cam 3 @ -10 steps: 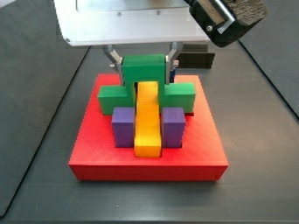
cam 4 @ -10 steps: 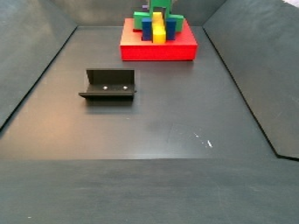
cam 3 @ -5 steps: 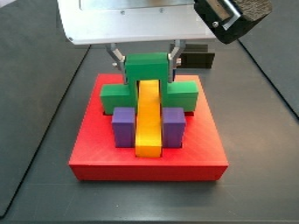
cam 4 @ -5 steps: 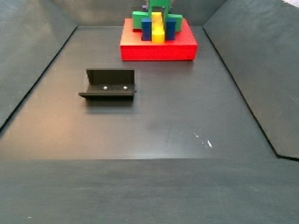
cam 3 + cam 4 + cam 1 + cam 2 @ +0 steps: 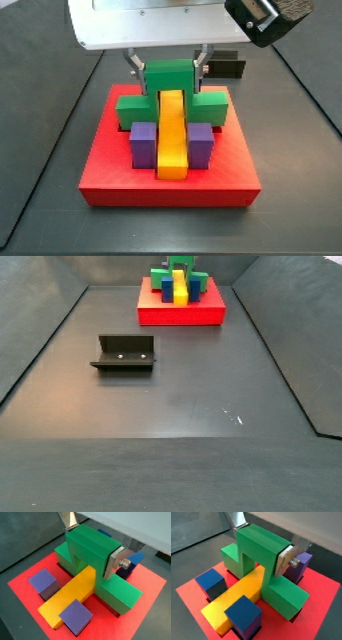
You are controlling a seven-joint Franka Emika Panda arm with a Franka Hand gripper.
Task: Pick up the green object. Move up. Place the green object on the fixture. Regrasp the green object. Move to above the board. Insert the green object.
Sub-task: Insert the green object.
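Straddling the yellow bar (image 5: 168, 134) on the board (image 5: 170, 181), the green object (image 5: 168, 80) sits bridge-fashion: its two square feet are down either side of the bar and its raised middle spans over the top. That looks like the whole point of the notch, to clear the bar while the feet drop toward the recesses in the red slab. Whether the feet are fully home is hard to call from these angles; my read is that this is the insert step, at or very near the end.

Look at the hand (image 5: 92, 543). It comes in from above over the middle of the board, and its flat silver plates clamp the upper block of the green piece, one finger (image 5: 118, 561) pressed flat on one side face, the other peeking out on the opposite side. So the hand is closed around the green object, holding it by the top of the bridge, which leaves the feet free to go down past their neighbours.

And the neighbours are close: the purple blocks (image 5: 139, 143) stand just beside the bar on the near side, with blue cubes (image 5: 210, 582) showing in a wrist view.

Over on the dark worktop, well apart from the board, the fixture (image 5: 124, 354) stands bare.
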